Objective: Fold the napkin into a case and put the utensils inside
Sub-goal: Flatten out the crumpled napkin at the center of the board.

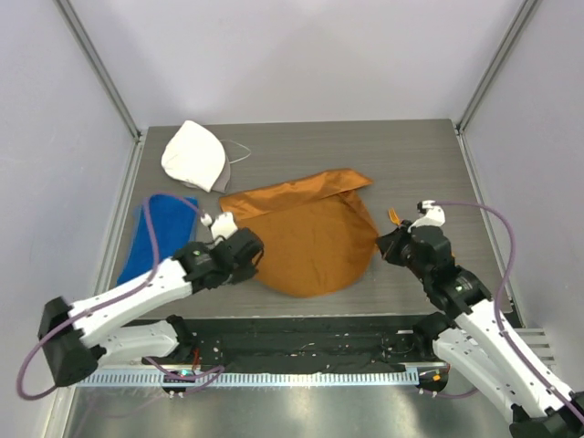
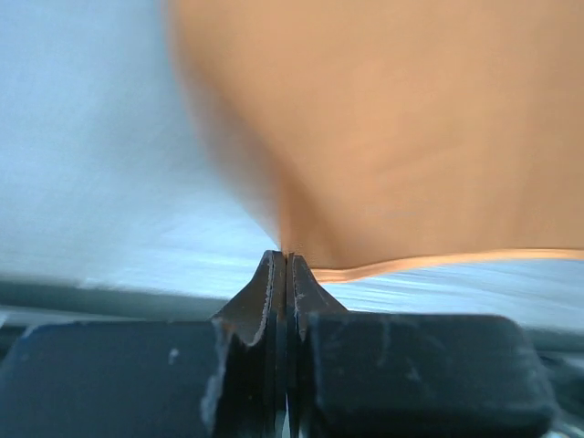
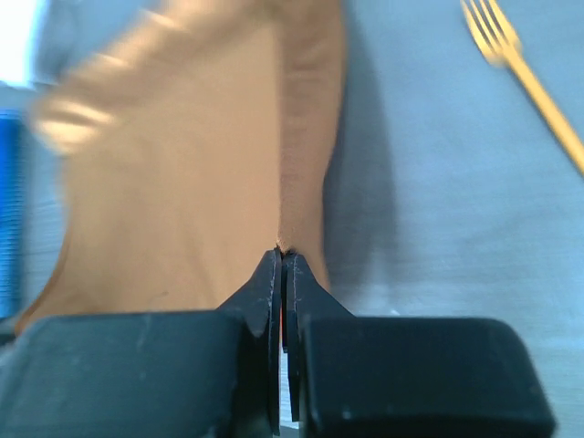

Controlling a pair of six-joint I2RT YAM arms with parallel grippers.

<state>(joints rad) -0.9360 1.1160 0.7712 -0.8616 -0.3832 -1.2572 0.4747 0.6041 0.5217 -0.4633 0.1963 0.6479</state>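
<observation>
The rust-orange napkin (image 1: pixel 310 233) lies mid-table as a broad, rounded, loosely doubled sheet; no case shows. My left gripper (image 1: pixel 252 252) is shut on the napkin's near-left edge, and in the left wrist view the cloth (image 2: pixel 411 137) rises from my pinched gripper (image 2: pixel 287 255). My right gripper (image 1: pixel 383 246) is shut on the cloth's right edge, where a fold of napkin (image 3: pixel 182 182) runs up from the closed gripper (image 3: pixel 281 252). Of the utensils, an orange fork (image 3: pixel 534 91) lies on the table beyond the right gripper, and shows as a small orange bit (image 1: pixel 394 217) from above.
A white rounded cloth cap (image 1: pixel 194 155) sits at the back left. A blue towel (image 1: pixel 162 233) lies along the left side, just behind my left arm. Grey walls and metal posts close in the table on three sides.
</observation>
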